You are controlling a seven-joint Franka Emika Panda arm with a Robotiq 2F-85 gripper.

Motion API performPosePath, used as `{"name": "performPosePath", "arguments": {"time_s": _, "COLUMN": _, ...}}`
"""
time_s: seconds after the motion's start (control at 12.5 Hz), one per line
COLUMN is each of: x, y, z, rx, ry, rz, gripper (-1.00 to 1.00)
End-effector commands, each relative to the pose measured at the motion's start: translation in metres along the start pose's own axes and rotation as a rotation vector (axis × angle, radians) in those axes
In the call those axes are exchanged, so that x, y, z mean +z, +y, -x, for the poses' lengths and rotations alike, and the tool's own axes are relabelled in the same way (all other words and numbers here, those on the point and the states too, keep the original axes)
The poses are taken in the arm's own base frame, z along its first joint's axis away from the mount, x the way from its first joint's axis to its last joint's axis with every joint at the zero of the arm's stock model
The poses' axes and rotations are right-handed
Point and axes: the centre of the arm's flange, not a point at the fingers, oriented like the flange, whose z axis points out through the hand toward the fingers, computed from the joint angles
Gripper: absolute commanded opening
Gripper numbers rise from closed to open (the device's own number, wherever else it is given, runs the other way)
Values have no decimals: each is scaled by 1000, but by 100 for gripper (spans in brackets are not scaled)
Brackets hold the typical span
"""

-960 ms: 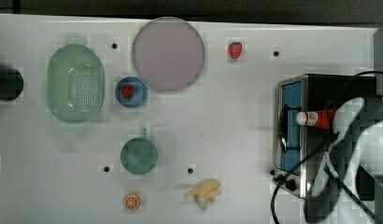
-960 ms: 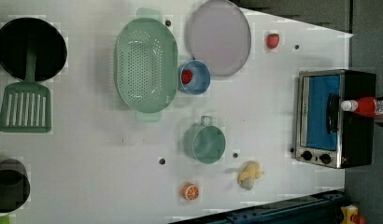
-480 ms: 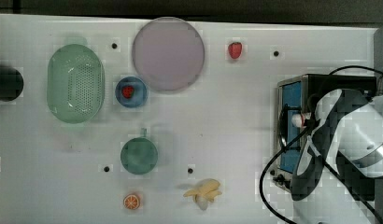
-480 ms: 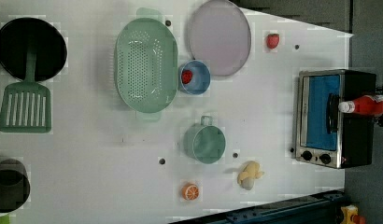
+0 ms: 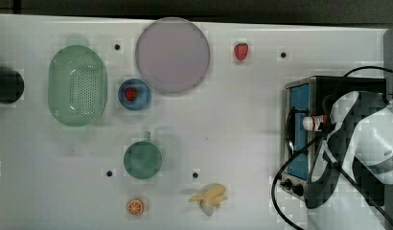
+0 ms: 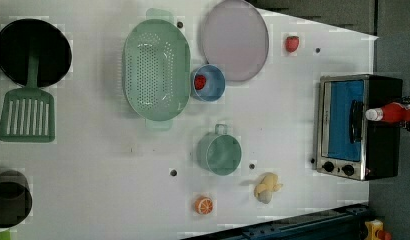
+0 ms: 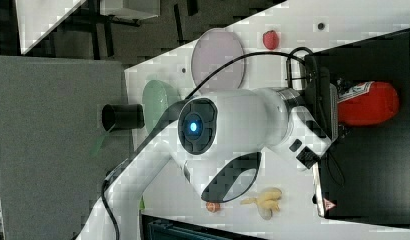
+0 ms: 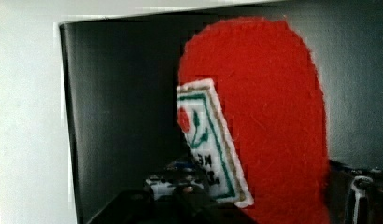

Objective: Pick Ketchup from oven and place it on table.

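Red ketchup (image 6: 393,112) lies atop the oven (image 6: 380,150) (not lifted); arm at it, grip state I cannot tell. Lifting and placing on table (image 5: 233,143) remain.

top and left views overhead, sharing table (image 5: 233,143), wrist view close

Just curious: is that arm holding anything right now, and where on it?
Cannot be told: the gripper is around the ketchup near its label, but a firm hold is not visible.
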Motion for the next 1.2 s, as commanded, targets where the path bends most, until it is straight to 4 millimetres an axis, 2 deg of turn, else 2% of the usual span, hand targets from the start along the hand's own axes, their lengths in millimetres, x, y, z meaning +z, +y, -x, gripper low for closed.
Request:
{"name": "performPosePath", "arguments": {"time_s": 0.08, "x": -75, "y": -3, "z": -6, "rx": 3, "ry": -21, "rz": -75, "gripper": 27}}
{"name": "performPosePath", "arguments": {"time_s": 0.32, "x": -137, "y": -7, "z": 10, "rx": -58, "ry": -35, "rz": -73, "gripper": 27}}
{"name": "performPosePath", "arguments": {"time_s": 0.48, "x": -176, "y": -13, "z": 34, "rx": -169, "ry": 19, "rz": -32, "gripper": 27}}
{"name": "performPosePath", "arguments": {"time_s": 0.64, "x": -212, "y": -25, "z": 85, "rx": -272, "ry": -5, "rz": -52, "gripper": 27}}
{"name": "performPosePath", "arguments": {"time_s": 0.8, "x": -237, "y": -28, "z": 147, "rx": -382, "ry": -64, "rz": -41, "gripper": 27}}
{"name": "performPosePath", "arguments": {"time_s": 0.96, "x": -255, "y": -23, "z": 205, "rx": -487, "ry": -118, "rz": -3, "gripper": 27}}
{"name": "performPosePath", "arguments": {"time_s": 1.2, "x": -270, "y": -20, "z": 277, "rx": -609, "ry": -142, "rz": -6, "gripper": 27}}
